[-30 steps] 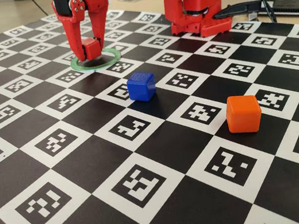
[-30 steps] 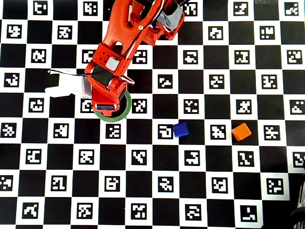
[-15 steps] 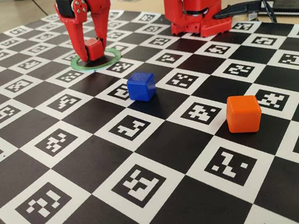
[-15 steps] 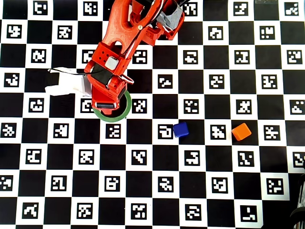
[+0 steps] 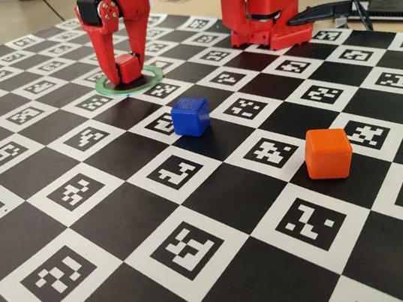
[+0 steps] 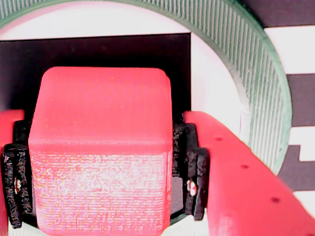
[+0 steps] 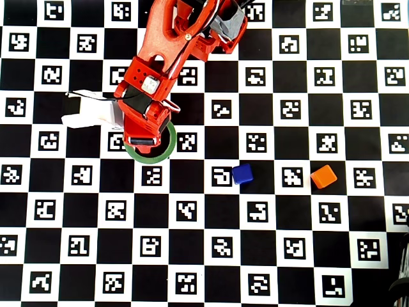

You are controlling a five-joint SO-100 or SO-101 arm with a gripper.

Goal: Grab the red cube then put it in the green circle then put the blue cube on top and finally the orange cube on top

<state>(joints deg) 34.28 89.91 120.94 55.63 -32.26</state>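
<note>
While the red cube (image 6: 101, 147) sits between the two fingers, the wrist view shows the hand (image 6: 98, 172) pinching it, black pads pressed against its left and right faces. In that view the cube lies inside the green circle (image 6: 263, 98), toward the 7 o'clock part of the open middle, with bare board visible between it and the ring at 3 o'clock. In the fixed view the cube (image 5: 127, 67) looks to be at or just above the board inside the ring (image 5: 147, 78); whether it touches cannot be told.

To finish this step well, I would judge that the cube should be lowered until it rests flat, then the fingers parted only a little, so neither pad drags it sideways. Lifting straight up afterwards should keep the fingertips off the ring's rim.

Further out on the counter (image 7: 204, 256), the overhead view shows the blue cube (image 7: 242, 173) at about 4 o'clock from the ring (image 7: 167, 149), and the orange cube (image 7: 324, 176) beyond it, well apart. A centred red cube should make stacking those two easier.
</note>
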